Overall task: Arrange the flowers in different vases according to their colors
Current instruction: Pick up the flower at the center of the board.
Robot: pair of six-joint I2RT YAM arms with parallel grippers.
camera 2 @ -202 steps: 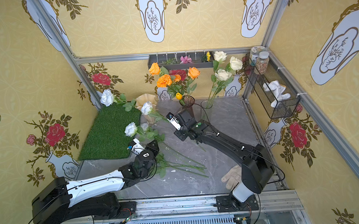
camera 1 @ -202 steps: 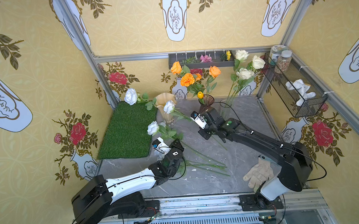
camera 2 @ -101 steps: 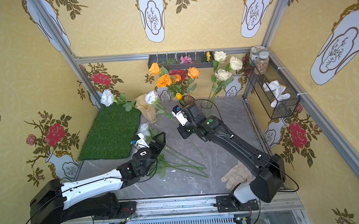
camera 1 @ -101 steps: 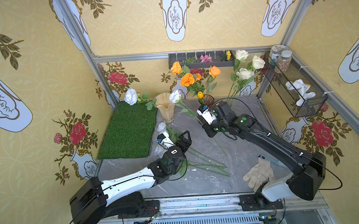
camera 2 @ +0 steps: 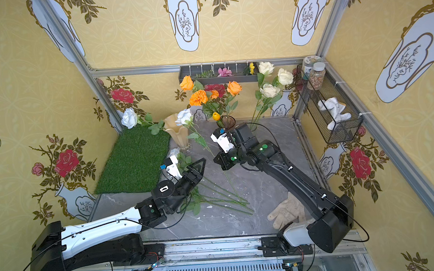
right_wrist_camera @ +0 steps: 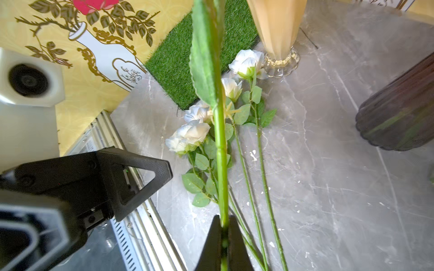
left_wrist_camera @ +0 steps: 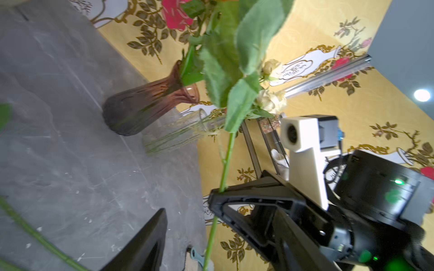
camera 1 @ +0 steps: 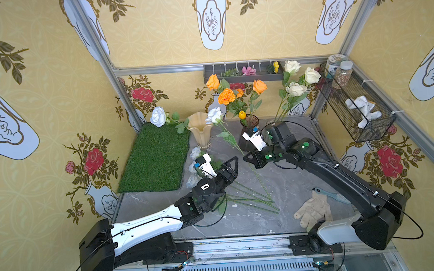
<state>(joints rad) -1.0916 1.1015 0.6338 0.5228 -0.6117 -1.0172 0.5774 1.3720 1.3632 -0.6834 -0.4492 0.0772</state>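
Note:
My right gripper (right_wrist_camera: 224,219) is shut on the green stem of a pale blue-white rose (camera 1: 214,115), whose bloom hangs beside the ruffled rim of the cream-amber vase (camera 1: 201,131). My left gripper (camera 1: 225,166) is open just left of the right gripper (camera 1: 246,158), and the held stem (left_wrist_camera: 226,162) is just beyond its fingertips. More pale roses (right_wrist_camera: 192,131) lie on the table under it. Orange flowers (camera 1: 226,96) and a yellow tulip (camera 1: 242,114) stand in the purple vase (left_wrist_camera: 145,105). Cream-white roses (camera 1: 296,88) stand in the clear vase (left_wrist_camera: 178,133).
A green grass mat (camera 1: 158,157) lies at the left, with one pale rose (camera 1: 158,116) at its far edge. A work glove (camera 1: 314,210) and a teal brush (camera 1: 334,196) lie front right. A wire basket (camera 1: 357,100) hangs on the right wall.
The right gripper has lifted its rose, bringing the bloom up beside the amber vase's rim. The left gripper has opened and swung right toward the held stem.

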